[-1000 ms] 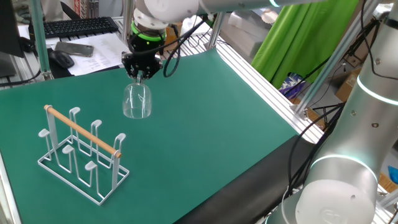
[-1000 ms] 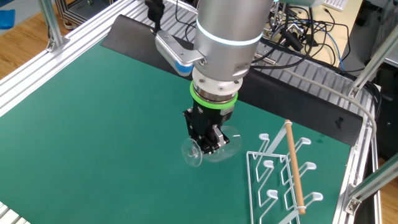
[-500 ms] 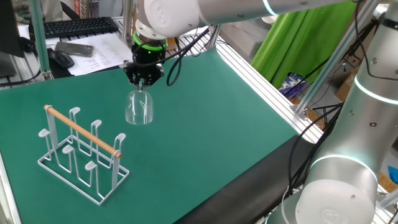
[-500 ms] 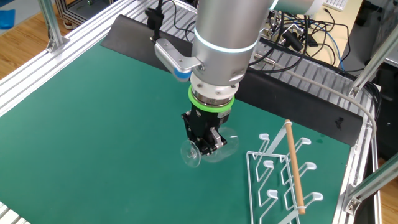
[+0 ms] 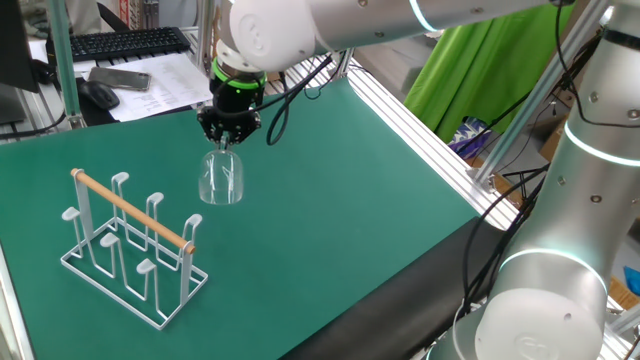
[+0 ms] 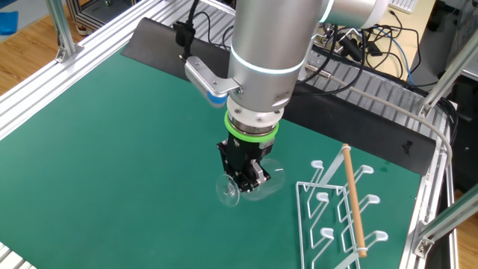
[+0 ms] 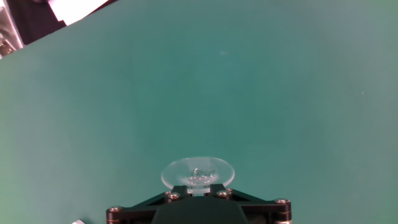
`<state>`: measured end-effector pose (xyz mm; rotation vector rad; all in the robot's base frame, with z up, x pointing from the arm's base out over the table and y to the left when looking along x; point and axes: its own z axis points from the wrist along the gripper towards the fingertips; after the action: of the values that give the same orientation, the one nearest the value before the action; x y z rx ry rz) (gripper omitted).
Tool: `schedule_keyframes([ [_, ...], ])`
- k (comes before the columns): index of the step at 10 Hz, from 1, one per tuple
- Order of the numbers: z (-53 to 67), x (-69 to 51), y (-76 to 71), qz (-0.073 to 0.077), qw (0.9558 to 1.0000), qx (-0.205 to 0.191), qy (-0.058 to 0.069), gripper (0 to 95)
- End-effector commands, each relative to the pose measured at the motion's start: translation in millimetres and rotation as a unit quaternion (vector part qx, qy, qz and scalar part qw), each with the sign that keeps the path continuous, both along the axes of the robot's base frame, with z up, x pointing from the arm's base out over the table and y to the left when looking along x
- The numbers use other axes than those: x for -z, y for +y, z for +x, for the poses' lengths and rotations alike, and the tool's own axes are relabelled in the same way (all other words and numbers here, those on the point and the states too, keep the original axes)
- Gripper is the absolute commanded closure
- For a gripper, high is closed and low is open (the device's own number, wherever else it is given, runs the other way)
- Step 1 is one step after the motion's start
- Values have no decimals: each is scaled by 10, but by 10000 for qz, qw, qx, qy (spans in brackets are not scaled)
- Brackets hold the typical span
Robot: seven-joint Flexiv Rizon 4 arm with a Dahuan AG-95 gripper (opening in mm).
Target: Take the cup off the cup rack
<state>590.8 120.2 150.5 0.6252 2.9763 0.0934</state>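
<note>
Glass cup [image 5: 221, 178] hangs bowl-down, tool [image 5: 228, 130] clamped on stem; clear of cup rack [image 5: 130, 245], above tabletop [image 5: 330, 190] for set-down.

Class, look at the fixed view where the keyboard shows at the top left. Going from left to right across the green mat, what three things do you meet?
Cup rack → cup, hanging from the tool → the robot's grey base at the right edge.

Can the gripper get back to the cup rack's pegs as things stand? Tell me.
Probably yes: the gripper is shut on the wine glass, but no obstacle lies before the cup rack.
</note>
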Motion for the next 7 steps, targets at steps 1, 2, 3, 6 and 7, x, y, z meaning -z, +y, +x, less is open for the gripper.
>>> schedule_keyframes([
  [1, 33, 32, 13, 17, 10000, -5, -1, 950],
  [2, 33, 32, 13, 17, 10000, -1, 0, 950],
  [3, 33, 33, 13, 36, 10000, 10, 5, 950],
  [6, 33, 28, 15, 142, 9999, 67, 53, 950],
  [7, 33, 28, 15, 139, 9999, 69, 52, 950],
])
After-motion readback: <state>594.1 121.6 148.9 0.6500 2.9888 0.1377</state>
